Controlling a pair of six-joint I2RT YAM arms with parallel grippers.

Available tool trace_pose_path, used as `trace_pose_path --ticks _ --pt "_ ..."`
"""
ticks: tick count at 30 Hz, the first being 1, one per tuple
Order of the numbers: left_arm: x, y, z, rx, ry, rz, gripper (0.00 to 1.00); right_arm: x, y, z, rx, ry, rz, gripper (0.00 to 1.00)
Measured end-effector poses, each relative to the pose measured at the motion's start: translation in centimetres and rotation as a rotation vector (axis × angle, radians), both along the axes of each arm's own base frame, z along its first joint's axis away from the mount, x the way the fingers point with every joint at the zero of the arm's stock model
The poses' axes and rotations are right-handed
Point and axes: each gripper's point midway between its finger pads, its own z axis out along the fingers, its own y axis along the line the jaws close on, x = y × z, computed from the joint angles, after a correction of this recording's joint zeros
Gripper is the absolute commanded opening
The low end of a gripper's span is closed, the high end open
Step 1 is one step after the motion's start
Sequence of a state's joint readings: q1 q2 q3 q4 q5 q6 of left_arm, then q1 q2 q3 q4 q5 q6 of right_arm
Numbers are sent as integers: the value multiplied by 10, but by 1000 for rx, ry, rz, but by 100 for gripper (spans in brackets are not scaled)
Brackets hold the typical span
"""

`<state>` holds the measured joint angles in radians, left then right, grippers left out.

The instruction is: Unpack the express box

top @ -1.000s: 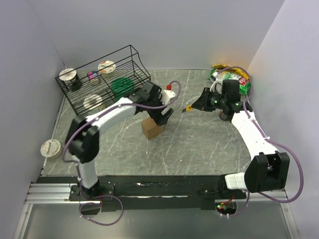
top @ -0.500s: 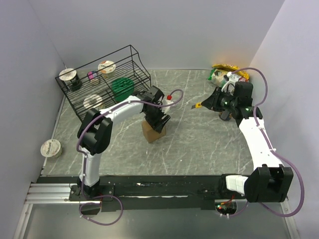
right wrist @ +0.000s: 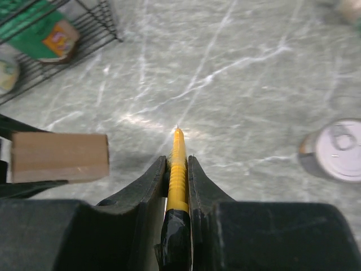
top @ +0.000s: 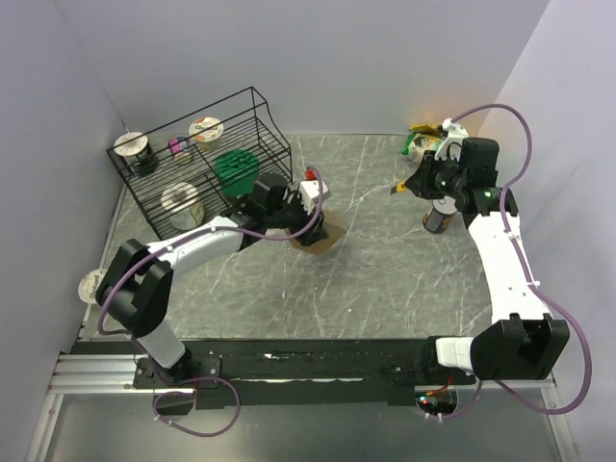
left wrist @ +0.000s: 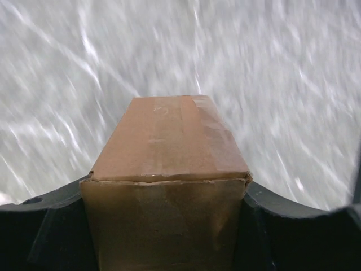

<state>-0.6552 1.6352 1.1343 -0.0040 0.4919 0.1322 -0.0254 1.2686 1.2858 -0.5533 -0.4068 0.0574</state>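
The express box is a small brown cardboard carton with taped flaps, tilted and held up near the table's middle. My left gripper is shut on it. In the left wrist view the box fills the space between both fingers, with the blurred table behind. My right gripper is shut on a yellow utility knife with a black handle, held in the air at the back right. In the right wrist view the knife points forward and the box shows at left, apart from it.
A black wire rack with cups and a green item stands at the back left. A can stands beneath the right arm and also shows in the right wrist view. Snack bags lie at the back right. A cup sits by the left edge.
My left gripper took hold of the box, lifted and tilted it, shifting slightly right. My right gripper drew back to the right and rearward with the knife.
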Motion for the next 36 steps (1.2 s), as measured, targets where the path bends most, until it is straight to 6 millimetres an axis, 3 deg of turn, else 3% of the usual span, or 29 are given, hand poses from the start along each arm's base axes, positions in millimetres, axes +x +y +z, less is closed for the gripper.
trace_pose_path --ticks 4,10,13,18,20,24,28,33,36 --pt "22 -20 4 -140 -94 23 68 7 -16 -1 -95 21 -27 0" --pt "46 -45 -22 -289 -103 61 70 17 -35 3 -218 53 -46 0" --pt "46 -54 -28 -341 -115 67 70 17 -40 10 -260 46 -47 0" --pt "28 -67 -23 -427 -143 47 72 14 -44 13 -296 47 -43 0" --pt "19 -65 -26 -441 -147 38 75 14 -43 10 -301 56 -36 0" --pt "5 -46 -40 -420 -120 54 97 18 -34 2 -312 75 -14 0" --pt "0 -25 -48 -382 -109 99 97 27 -11 -3 -319 81 47 0" --pt "-1 -12 -54 -282 -77 139 96 29 8 -6 -309 87 88 0" --pt "-6 -4 -47 -197 -49 136 96 29 17 -5 -299 76 90 0"
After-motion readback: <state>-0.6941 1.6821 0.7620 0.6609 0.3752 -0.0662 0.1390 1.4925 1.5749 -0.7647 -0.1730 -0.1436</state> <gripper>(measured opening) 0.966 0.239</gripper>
